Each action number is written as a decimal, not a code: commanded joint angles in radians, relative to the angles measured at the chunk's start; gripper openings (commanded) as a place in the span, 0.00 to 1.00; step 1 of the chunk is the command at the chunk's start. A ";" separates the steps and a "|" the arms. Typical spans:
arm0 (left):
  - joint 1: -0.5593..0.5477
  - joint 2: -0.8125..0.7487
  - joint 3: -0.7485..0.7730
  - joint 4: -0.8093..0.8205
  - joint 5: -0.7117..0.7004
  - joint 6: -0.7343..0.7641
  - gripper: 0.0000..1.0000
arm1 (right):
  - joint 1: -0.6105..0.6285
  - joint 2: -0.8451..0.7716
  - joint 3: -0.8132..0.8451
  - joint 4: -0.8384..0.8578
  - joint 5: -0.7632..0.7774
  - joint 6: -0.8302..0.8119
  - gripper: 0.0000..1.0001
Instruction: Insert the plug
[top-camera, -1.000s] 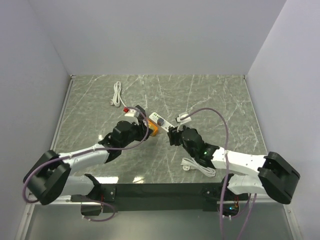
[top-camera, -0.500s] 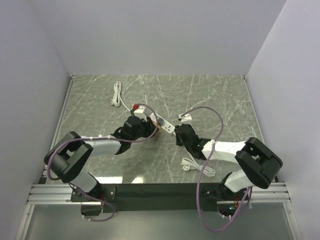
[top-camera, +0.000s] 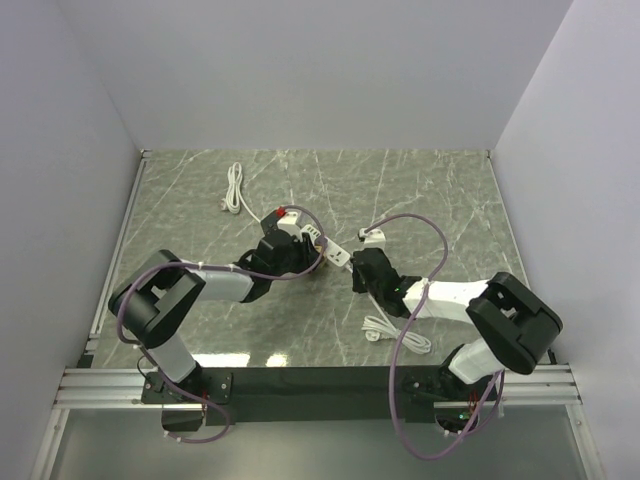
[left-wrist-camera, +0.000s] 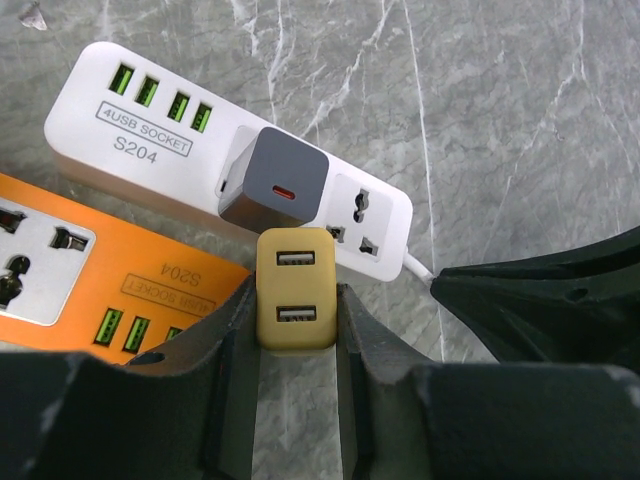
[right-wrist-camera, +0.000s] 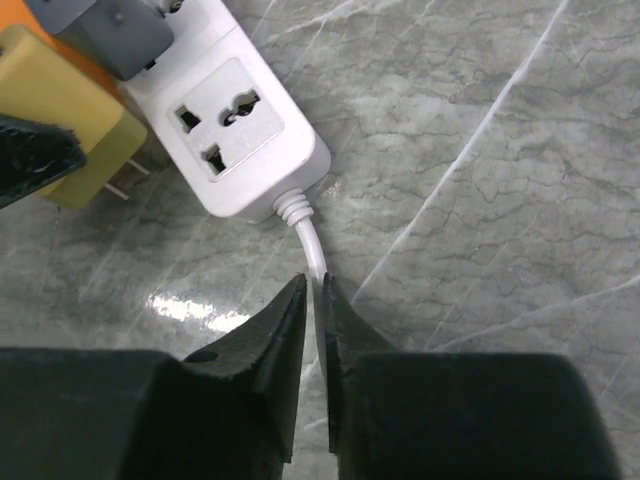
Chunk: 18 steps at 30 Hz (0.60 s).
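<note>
Plug (left-wrist-camera: 293, 290), a yellow block with two USB ports on its back, is clamped between the fingers (left-wrist-camera: 228, 355) of the left claw (left-wrist-camera: 295, 298). It sits just beside the socket end of a white power strip (left-wrist-camera: 140, 110) and is not yet in it.

The left wrist view best shows that strip's four green USB ports and a grey charger (left-wrist-camera: 275, 180) already seated in it. It also shows an orange power strip (left-wrist-camera: 80, 270) just beside, partly hidden by the claw.

The top view loses this detail but gives the layout. Both arms meet at the middle of the marbled worktop (top-camera: 440, 200). A coiled white cable (top-camera: 235, 190) lies far back on the left, and another white cable (top-camera: 385, 332) lies near the right arm.

Only the right wrist view shows the plug's bare metal prongs (right-wrist-camera: 127, 180), close to the strip's edge. There the right claw (right-wrist-camera: 312, 290) is almost fully together, pinching the strip's white cord (right-wrist-camera: 312, 245) just past where it leaves the strip.
</note>
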<state>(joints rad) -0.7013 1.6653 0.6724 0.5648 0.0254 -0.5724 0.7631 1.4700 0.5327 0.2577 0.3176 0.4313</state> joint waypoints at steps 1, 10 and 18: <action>-0.006 0.016 0.041 0.052 -0.016 -0.006 0.01 | -0.004 -0.056 -0.011 0.011 -0.023 0.014 0.20; -0.004 0.039 0.041 0.047 -0.018 -0.004 0.01 | -0.004 -0.011 -0.002 0.008 -0.025 0.007 0.29; -0.004 0.028 0.029 0.043 -0.022 0.006 0.01 | -0.004 -0.033 -0.014 0.021 -0.017 0.001 0.32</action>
<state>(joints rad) -0.7017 1.6985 0.6849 0.5861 0.0189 -0.5716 0.7631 1.4639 0.5217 0.2588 0.2798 0.4301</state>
